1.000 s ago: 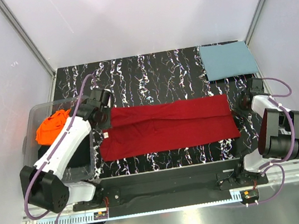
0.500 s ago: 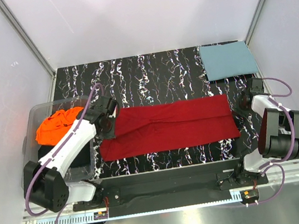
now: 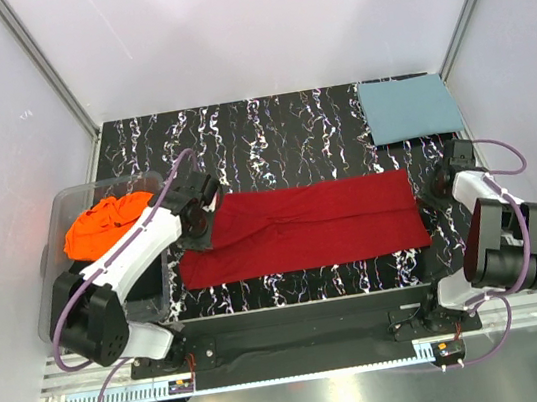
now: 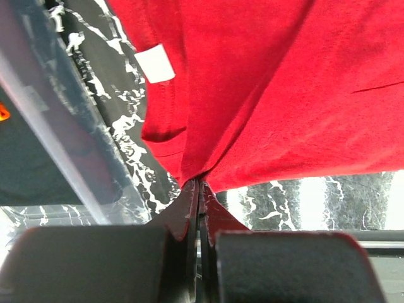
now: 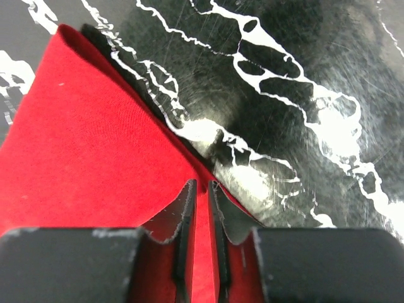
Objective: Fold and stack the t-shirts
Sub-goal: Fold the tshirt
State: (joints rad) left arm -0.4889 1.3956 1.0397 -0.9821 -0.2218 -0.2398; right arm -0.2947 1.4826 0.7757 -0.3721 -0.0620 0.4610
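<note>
The deep red t-shirt [image 3: 303,226] lies as a long folded band across the front of the black marbled table [image 3: 279,139]. My left gripper [image 3: 203,233] is shut on its left end and holds that end lifted; in the left wrist view the red t-shirt [image 4: 265,82] bunches into the closed tips of the left gripper [image 4: 199,182]. My right gripper [image 3: 427,192] rests at the shirt's right edge. In the right wrist view the right gripper [image 5: 201,184] has its jaws a narrow gap apart, with the flat red t-shirt [image 5: 82,126] showing in the gap. The teal-blue t-shirt [image 3: 409,106] lies folded at the back right.
The orange t-shirt [image 3: 100,226] is crumpled in a clear plastic bin [image 3: 57,207] at the left table edge, beside my left arm. The bin's wall [image 4: 57,139] stands close to the left gripper. A white label [image 4: 154,64] shows on the red cloth.
My left gripper has kept the red shirt's left end close to the bin. The right gripper's jaws have parted slightly; that arm has stayed in place.
</note>
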